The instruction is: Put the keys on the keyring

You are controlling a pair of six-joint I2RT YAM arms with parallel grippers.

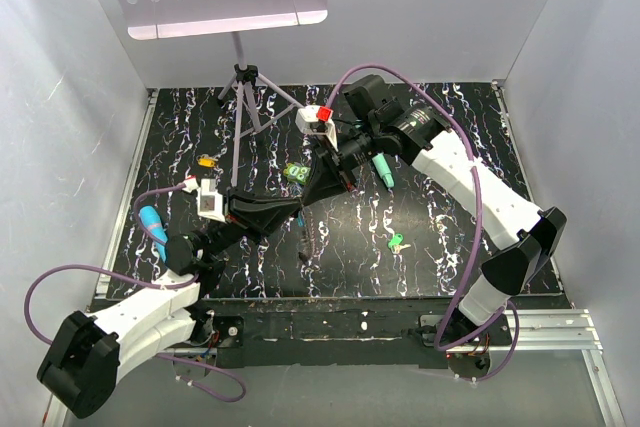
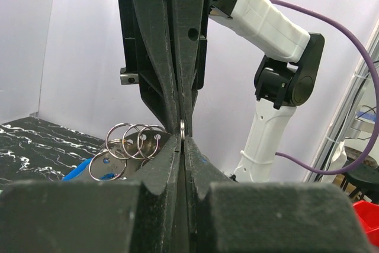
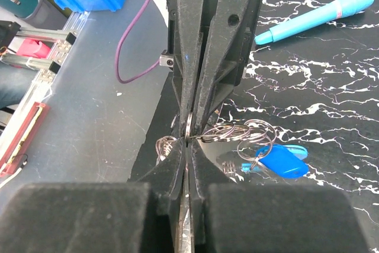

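Over the middle of the table (image 1: pixel 420 277), the left gripper (image 2: pixel 182 141) and the right gripper (image 3: pixel 186 143) met tip to tip. The keyring (image 3: pixel 234 133) was caught between them and trailed off to one side. A block (image 1: pixel 293 175) sat just beyond that meeting point, and a pen-like stick (image 1: pixel 383 169) lay to its right. One key (image 1: pixel 397 243) lay nearer and to the right — well apart from the other key (image 1: pixel 206 160), far left beside the tripod (image 1: pixel 245 97). A pen (image 1: pixel 153 227) lay at the left edge, by the left arm.

Bright, even light from overhead, shadows soft. Nearest the lens my left fingers (image 2: pixel 89 217) blur; at my jaws the keyring (image 3: pixel 231 131) glints, perhaps overexposed.
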